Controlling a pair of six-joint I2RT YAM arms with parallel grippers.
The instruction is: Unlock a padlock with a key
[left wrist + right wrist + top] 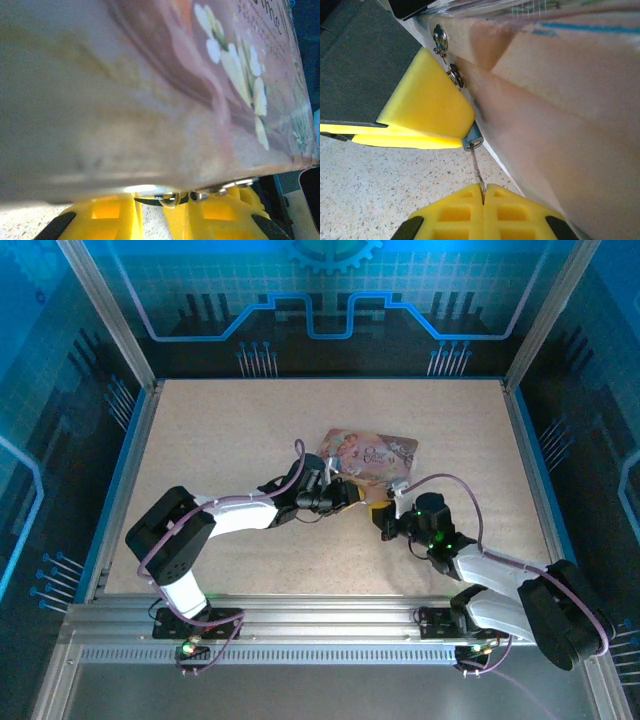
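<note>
Right tool (483,192) pinched tight on key (477,170); key tip meets padlock (472,140), hard against tin (560,125) edge. Left tool (161,210) nearly closed, clamping padlock. Advice: line key up with keyway, seat fully, twist gently, brace padlock.

Left arm (238,516), right arm (492,572): white links, black joints, mauve cables (452,477) looped outside. Green lights (437,537) at right wrist. Yellow ribbed fingertips (465,215).
</note>
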